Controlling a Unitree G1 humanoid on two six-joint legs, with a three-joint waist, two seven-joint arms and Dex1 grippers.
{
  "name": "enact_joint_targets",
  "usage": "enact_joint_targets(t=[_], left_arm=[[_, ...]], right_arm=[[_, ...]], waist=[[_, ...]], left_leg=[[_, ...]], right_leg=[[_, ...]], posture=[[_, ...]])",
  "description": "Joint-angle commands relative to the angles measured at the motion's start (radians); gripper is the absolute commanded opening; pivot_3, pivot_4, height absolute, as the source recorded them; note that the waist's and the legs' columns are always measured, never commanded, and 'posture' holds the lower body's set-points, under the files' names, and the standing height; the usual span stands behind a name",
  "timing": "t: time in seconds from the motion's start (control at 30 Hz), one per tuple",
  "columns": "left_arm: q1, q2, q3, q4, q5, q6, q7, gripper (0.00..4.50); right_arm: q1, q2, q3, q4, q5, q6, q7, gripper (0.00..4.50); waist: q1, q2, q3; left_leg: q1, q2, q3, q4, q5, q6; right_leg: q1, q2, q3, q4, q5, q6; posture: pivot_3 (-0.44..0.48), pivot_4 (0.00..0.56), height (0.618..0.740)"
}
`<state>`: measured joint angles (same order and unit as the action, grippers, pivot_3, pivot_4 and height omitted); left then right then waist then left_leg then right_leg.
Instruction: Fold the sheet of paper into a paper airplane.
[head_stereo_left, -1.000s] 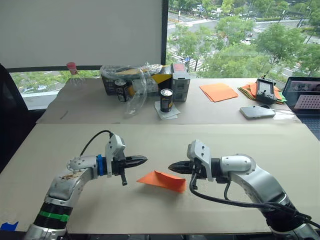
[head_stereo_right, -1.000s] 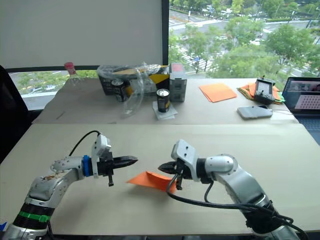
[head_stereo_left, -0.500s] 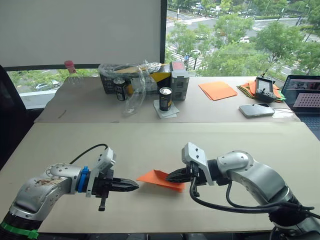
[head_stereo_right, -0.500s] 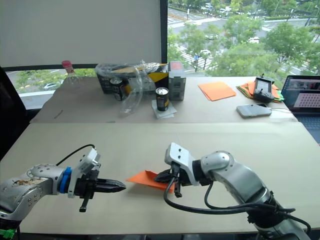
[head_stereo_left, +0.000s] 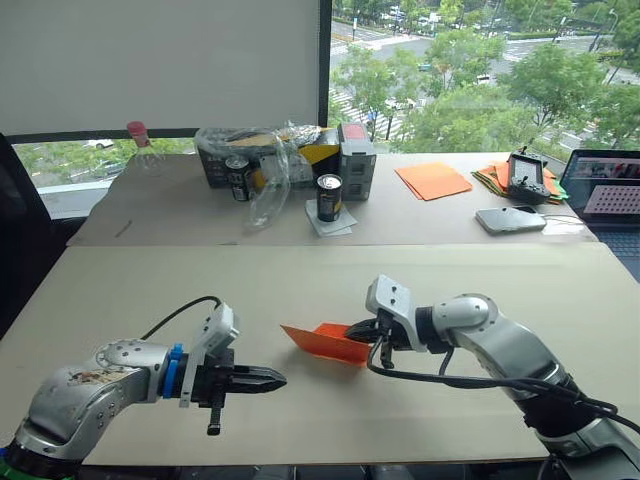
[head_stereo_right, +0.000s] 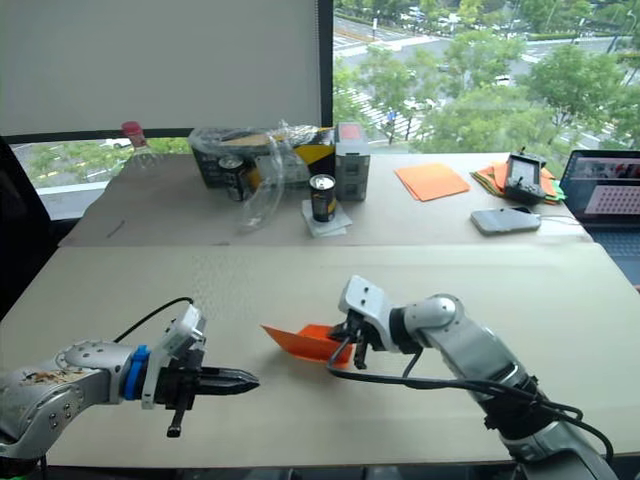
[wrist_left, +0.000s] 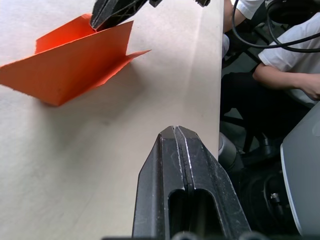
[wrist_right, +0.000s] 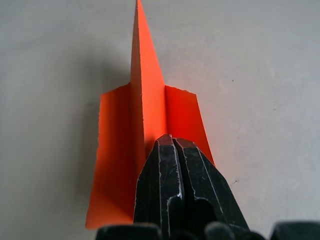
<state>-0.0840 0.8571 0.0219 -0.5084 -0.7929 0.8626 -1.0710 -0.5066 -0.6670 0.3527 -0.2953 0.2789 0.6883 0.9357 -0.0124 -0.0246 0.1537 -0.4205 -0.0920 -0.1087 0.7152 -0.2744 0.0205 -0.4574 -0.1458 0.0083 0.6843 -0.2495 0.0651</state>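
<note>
The sheet of paper (head_stereo_left: 325, 341) is a bright-orange pointed wedge with two side flaps, the paper airplane, in the middle of the near table (head_stereo_left: 120, 290). My right gripper (head_stereo_left: 354, 328) is shut on nothing, resting against its rear end. In the right wrist view its black fingers (wrist_right: 170, 165) lie beside the upright centre fold of the paper (wrist_right: 145, 115), whose tip points away. My left gripper (head_stereo_left: 276, 379) is shut on nothing. It hovers low, nearer the front edge and to the left of the paper, apart from it. In the left wrist view the paper (wrist_left: 75, 65) lies ahead of that gripper (wrist_left: 175, 131).
The back table holds two cans (head_stereo_left: 330, 198), a box with plastic bags (head_stereo_left: 275, 160), a pink-capped bottle (head_stereo_left: 140, 145), smooth orange sheets (head_stereo_left: 435, 181), a coloured paper pile (head_stereo_left: 495, 180), a controller (head_stereo_left: 527, 176), a phone (head_stereo_left: 510, 220) and a laptop (head_stereo_left: 610, 197). A seated person (wrist_left: 285, 55) is beyond the table edge.
My right gripper has come down against the paper's rear and tipped it up, so the flaps stand out. My left gripper has moved toward the front edge and to the left, keeping its height.
</note>
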Motion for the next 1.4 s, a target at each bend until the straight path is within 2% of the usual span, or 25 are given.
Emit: enact_joint_targets(t=[0.03,0.23,0.27,0.33,0.47,0.6,0.8,1.27,1.4], left_arm=[[-0.023,-0.002,0.007,-0.018,-0.022,0.011,0.016,0.0],[-0.041,0.007,-0.002,0.004,-0.01,0.007,0.002,0.0],[-0.045,0.009,-0.004,0.01,-0.006,0.005,-0.001,0.0],[-0.055,0.016,-0.013,0.027,0.016,-0.007,-0.007,0.0],[-0.108,0.005,-0.049,0.093,0.097,-0.061,0.005,0.0],[-0.139,-0.004,-0.063,0.133,0.139,-0.086,0.013,0.0],[-0.121,-0.004,-0.072,0.134,0.182,-0.118,0.02,0.0],[-0.142,-0.044,-0.088,0.147,0.222,-0.142,0.029,0.0],[-0.138,-0.053,-0.079,0.151,0.233,-0.17,0.031,0.0]], right_arm=[[-0.024,-0.006,-0.054,-0.049,0.025,0.011,0.009,0.02],[-0.073,-0.005,-0.129,-0.124,0.128,0.131,0.019,0.02],[-0.082,-0.008,-0.128,-0.134,0.139,0.148,0.023,0.6],[-0.099,-0.029,-0.082,-0.16,0.139,0.168,0.051,1.23],[-0.16,-0.04,0.049,-0.123,0.029,0.129,0.045,2.6],[-0.198,0.021,0.085,-0.074,-0.017,0.115,0.007,2.6],[-0.192,0.034,0.123,-0.063,-0.085,0.081,-0.003,2.6],[-0.161,0.076,0.177,-0.054,-0.098,0.211,-0.039,2.6],[-0.158,0.079,0.177,-0.061,-0.101,0.213,-0.039,1.49]], waist=[[0.0,0.0,0.0],[-0.002,0.0,0.0],[-0.002,0.0,0.0],[-0.001,0.0,0.0],[-0.001,0.0,0.0],[-0.002,0.0,0.0],[-0.002,0.0,0.0],[-0.002,0.0,0.0],[-0.002,0.0,0.0]], left_leg=[[0.0,0.0,0.0,0.0,0.0,0.0],[0.0,0.0,0.0,0.0,0.0,-0.001],[0.0,0.0,0.0,0.0,0.0,-0.001],[0.0,0.0,0.0,0.0,0.0,-0.001],[0.0,0.0,0.0,0.001,0.0,-0.001],[0.0,0.0,0.0,0.001,0.001,-0.001],[-0.001,0.0,0.0,0.001,0.002,-0.002],[-0.001,-0.001,0.0,0.005,0.002,-0.001],[-0.001,-0.001,0.0,0.006,0.001,-0.001]], right_leg=[[0.0,0.0,0.0,0.0,0.0,0.0],[0.0,0.0,0.0,0.001,0.0,0.0],[-0.001,0.0,0.0,0.001,0.0,0.0],[0.0,0.0,0.0,0.001,0.0,0.0],[0.0,0.0,0.0,0.001,0.0,0.0],[0.0,0.0,0.0,0.002,0.001,-0.001],[-0.001,0.0,0.0,0.002,0.001,-0.001],[-0.002,0.0,0.0,0.007,0.001,-0.001],[-0.002,0.0,0.0,0.008,0.001,-0.001]], posture=[[0.0,0.15,0.67],[0.0,0.15,0.67],[0.0,0.15,0.67],[0.0,0.15,0.67],[0.0,0.15,0.67],[0.0,0.15,0.67],[0.0,0.15,0.67],[0.0,0.15,0.67],[0.0,0.15,0.67]])
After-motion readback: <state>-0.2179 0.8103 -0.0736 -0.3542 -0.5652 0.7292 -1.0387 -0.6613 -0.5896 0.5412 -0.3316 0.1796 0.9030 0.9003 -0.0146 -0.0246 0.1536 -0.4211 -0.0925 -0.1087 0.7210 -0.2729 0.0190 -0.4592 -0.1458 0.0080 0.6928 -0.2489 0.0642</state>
